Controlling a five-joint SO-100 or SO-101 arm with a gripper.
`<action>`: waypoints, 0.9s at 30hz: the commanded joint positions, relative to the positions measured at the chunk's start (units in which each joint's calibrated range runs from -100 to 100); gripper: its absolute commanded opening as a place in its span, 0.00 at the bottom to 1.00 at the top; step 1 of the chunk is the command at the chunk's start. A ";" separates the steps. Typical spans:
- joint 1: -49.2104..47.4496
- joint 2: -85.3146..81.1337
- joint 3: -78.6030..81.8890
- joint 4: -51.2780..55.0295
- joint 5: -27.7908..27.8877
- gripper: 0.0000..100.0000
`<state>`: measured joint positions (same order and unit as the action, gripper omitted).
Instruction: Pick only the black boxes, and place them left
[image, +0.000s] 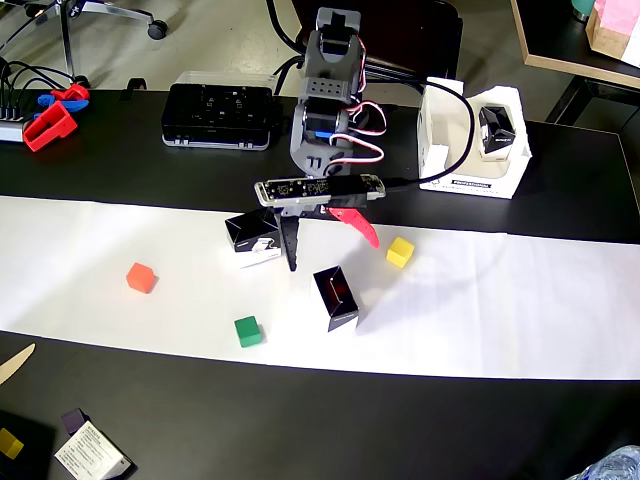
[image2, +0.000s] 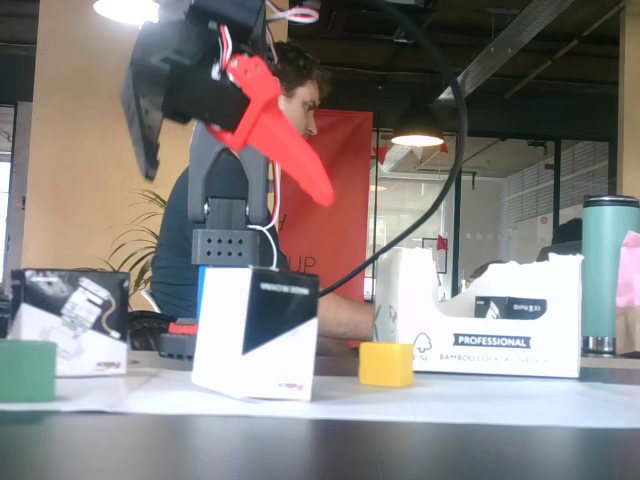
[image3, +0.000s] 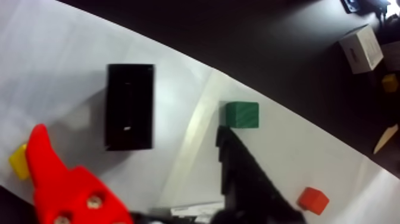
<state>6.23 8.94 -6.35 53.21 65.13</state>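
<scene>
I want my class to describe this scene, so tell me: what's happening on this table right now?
A small robot arm hangs over a strip of white paper with its claw open and holding nothing. In the overhead view, one black box lies just below the claw and another black box sits to its left. Yellow, red and green cubes are scattered around them. The wrist view shows the claw's red and black fingers spread, with a black box ahead.

Open-plan office setting: a seated man (image2: 300, 110) is working beyond the black table (image: 120, 160); pendant lamps (image2: 418, 135) are glowing overhead.
</scene>
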 joint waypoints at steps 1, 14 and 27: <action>0.40 1.53 -1.36 -6.07 0.19 0.52; -6.01 14.88 -1.54 -15.77 -2.23 0.50; -11.38 15.20 -1.89 -8.61 -9.08 0.08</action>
<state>-4.75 26.99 -6.35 39.44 56.73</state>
